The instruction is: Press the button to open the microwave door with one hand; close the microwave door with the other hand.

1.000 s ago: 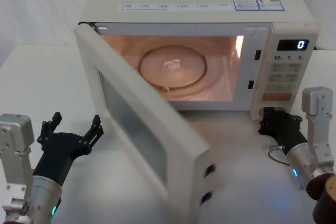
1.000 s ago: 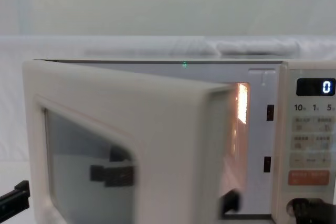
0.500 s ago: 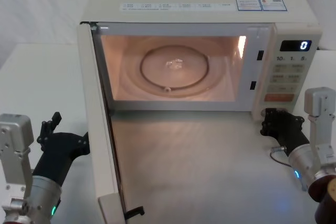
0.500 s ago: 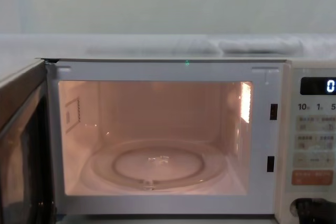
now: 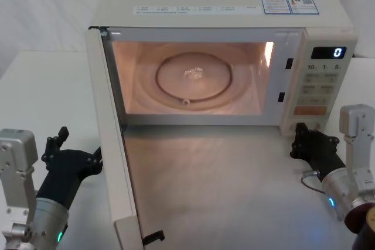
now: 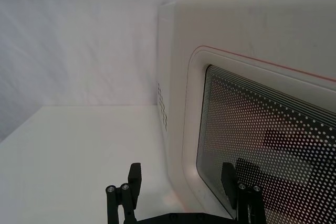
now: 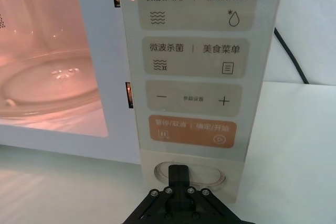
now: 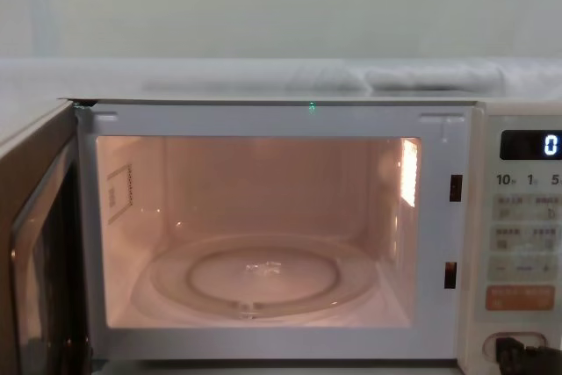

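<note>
Two grippers are in play around a wide-open microwave, and the microwave door is swung fully out on its left hinge, edge-on toward the robot, leaving the lit cavity and its glass turntable exposed. On the robot's right, the right gripper sits low in front of the control panel, fingers pinched together into a single narrow tip. From the right wrist view that tip lines up left of centre on the button, the wide blank oblong at the bottom of the panel, directly under the orange key; whether the tip touches the button or hangs just off it, I cannot tell. In the chest view the same gripper pokes in at the lower right corner, right at the button. Over on the robot's left, the left gripper waits just outside the open door, fingers spread apart and grasping nothing. Its wrist camera looks between those fingers at the door's outer face, the dotted dark window with its thin pink outline filling the far side; one finger stands just beside the window's lower corner, the other over the white table. The display reads 0.
</note>
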